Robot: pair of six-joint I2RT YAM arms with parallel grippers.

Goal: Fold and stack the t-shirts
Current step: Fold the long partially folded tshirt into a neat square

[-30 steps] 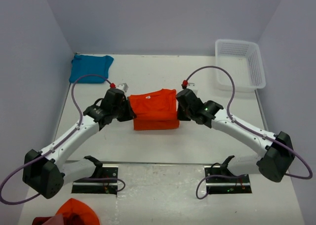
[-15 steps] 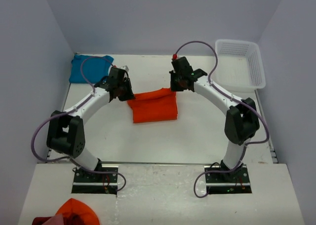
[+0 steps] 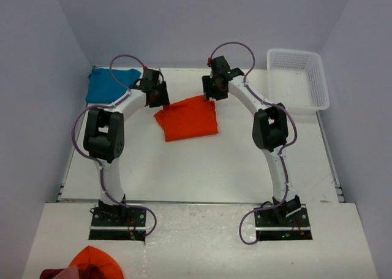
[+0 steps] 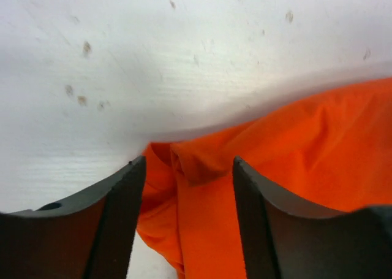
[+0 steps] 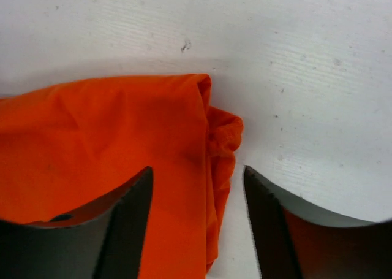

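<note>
Left end effector (image 3: 157, 99) and right end effector (image 3: 209, 95) spread, empty, at upper corners of orange t-shirt (image 3: 187, 121); cloth extends frame-down from both.

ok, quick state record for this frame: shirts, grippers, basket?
orange shirt: folded, mid-table
teal shirt: back left corner, apart from the orange shirt
left gripper: open, over the orange shirt's back left corner, not clamping it
right gripper: open, over its back right corner, not clamping it
basket: back right, apart from both shirts
stack: not yet done
</note>
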